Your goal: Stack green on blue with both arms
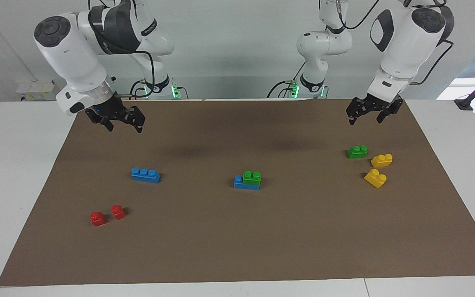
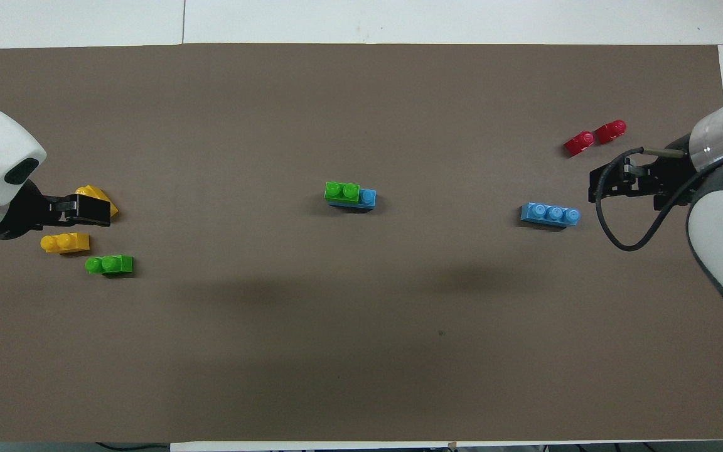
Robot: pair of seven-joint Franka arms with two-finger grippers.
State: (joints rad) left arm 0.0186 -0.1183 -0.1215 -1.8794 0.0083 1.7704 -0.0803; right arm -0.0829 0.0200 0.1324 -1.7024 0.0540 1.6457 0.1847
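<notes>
We see one green brick (image 1: 252, 177) already seated on a blue brick (image 1: 246, 184) at the middle of the bench (image 1: 237, 247); in the overhead view the green brick (image 2: 342, 191) covers two of the studs of the blue brick (image 2: 366, 198), leaving the one at the right arm's end bare. The second blue brick (image 1: 145, 175) lies alone toward the right arm's end, with nothing on it, and two red bricks (image 1: 107, 215) sit side by side farther from the robots than it. The second green brick (image 1: 357, 152) lies toward the left arm's end, just beside two yellow bricks (image 1: 378, 169), which lie farther from the robots than it. We find the left tool (image 1: 368, 115) raised in the air over the brown mat, at the left arm's end, its fingers spread apart and holding nothing. The right tool (image 1: 125, 125) hangs likewise over the mat at the right arm's end, its fingers parted and empty. Neither tool touches any brick, and both stand well apart from the stacked pair.
</notes>
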